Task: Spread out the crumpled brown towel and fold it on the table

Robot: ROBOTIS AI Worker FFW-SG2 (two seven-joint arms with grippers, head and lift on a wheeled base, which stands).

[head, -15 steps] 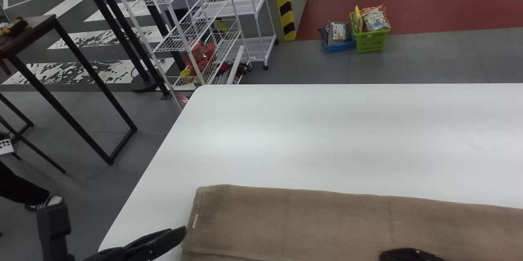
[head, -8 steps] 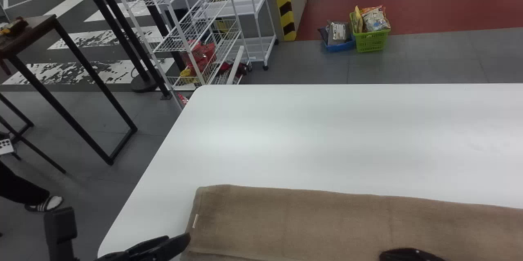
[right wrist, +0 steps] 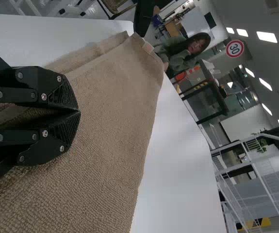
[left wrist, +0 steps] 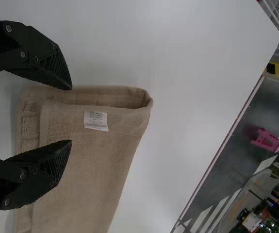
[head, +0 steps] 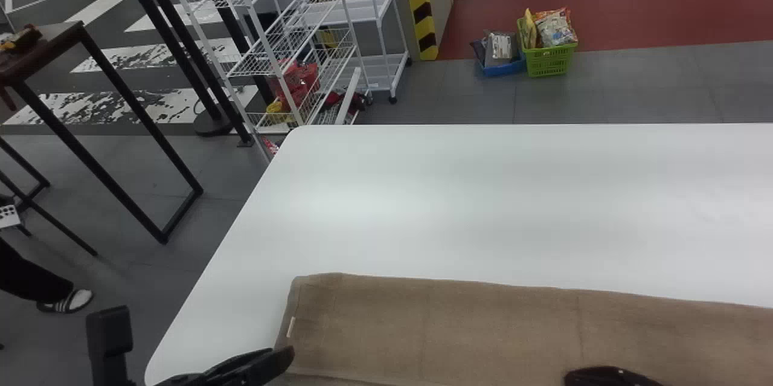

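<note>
The towel [head: 453, 325] is laid in a folded strip on the surface [head: 483, 193]. The left gripper [head: 281, 352] is angled inward at its left end, fingers parted wide; the right gripper [head: 607, 376] is held low over it, fingertips together.

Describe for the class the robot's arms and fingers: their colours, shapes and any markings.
The left arm is black, with a boxy part. The left fingers and right fingers are black too: wedge-shaped, tapering towards the tips, with ridged surfaces and round, silvery screw heads on their links.
</note>
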